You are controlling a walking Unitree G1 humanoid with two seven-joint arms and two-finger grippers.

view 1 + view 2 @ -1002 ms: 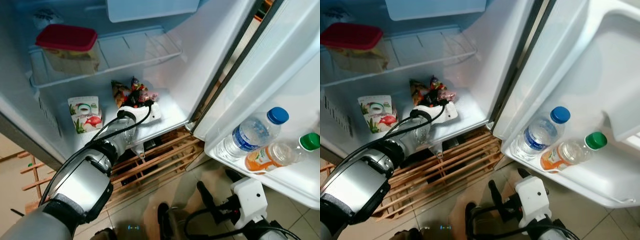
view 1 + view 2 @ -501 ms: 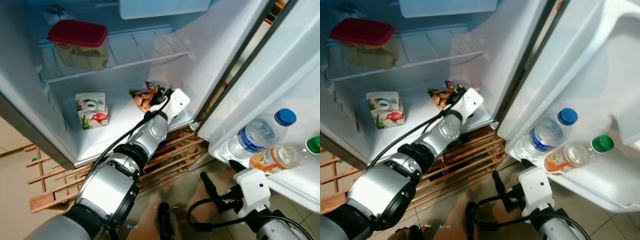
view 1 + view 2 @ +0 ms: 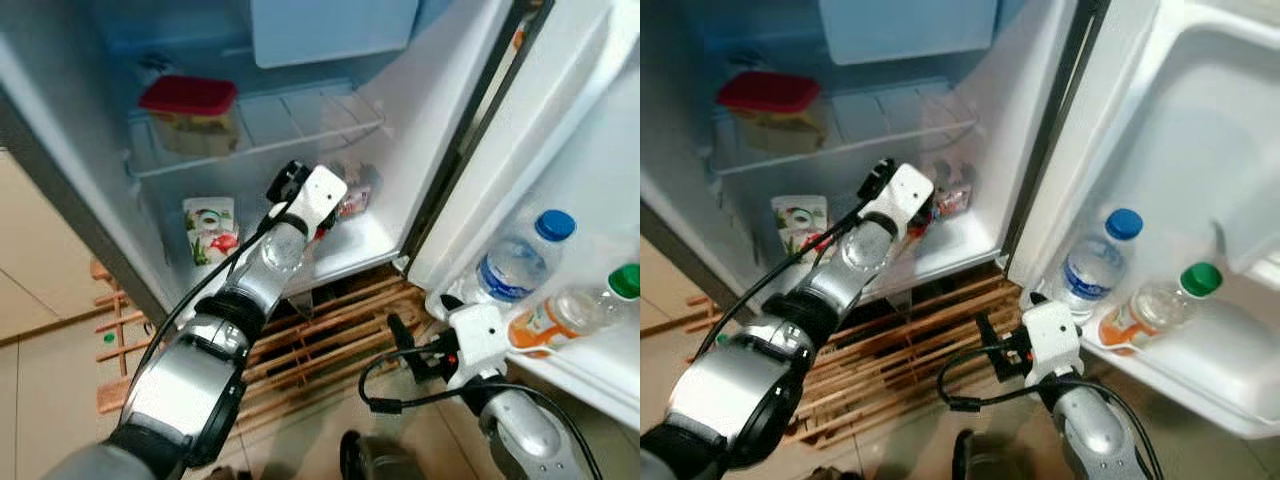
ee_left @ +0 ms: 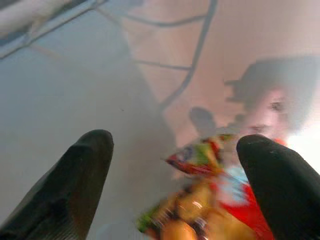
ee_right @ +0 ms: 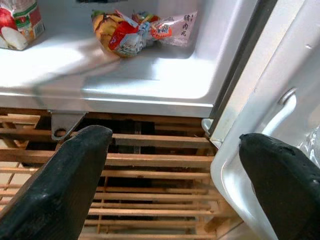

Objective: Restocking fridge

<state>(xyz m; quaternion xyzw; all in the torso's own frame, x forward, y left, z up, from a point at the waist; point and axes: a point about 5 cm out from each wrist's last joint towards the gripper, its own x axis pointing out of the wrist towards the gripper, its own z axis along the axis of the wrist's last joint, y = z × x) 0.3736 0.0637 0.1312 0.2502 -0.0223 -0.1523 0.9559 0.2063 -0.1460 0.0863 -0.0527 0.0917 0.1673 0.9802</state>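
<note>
Fridge floor: left tool lifted off snack bags.

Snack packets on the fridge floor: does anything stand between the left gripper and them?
Nothing visible does. The left gripper is open inside the fridge, and the snack packets lie directly ahead between its fingers on the fridge floor. The juice carton stands off to the side, apart from them.
</note>
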